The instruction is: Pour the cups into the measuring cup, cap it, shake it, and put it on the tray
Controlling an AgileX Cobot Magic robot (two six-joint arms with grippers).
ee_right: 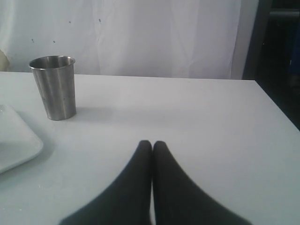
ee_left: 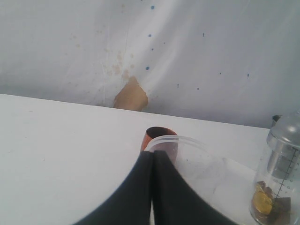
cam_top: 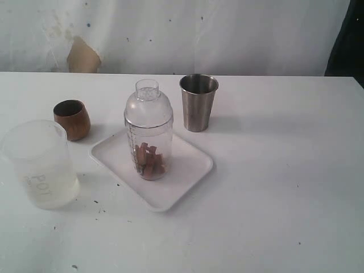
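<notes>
On tray, measuring cup inside rim; broad table rightward; left fingers, right fingers pressed together, empty.

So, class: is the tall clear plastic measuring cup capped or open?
Capped: a clear domed lid tops the clear plastic measuring cup.

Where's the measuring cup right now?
Exterior view: the measuring cup stands capped on the tray, between the wooden cup at left and the steel tumbler at right.

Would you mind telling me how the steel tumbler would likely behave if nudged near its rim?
The steel tumbler stands tall on a narrower base, so it would probably tip rather than slide. Its shiny wall looks slippery. Being tapered, it might roll in a curve.
</notes>
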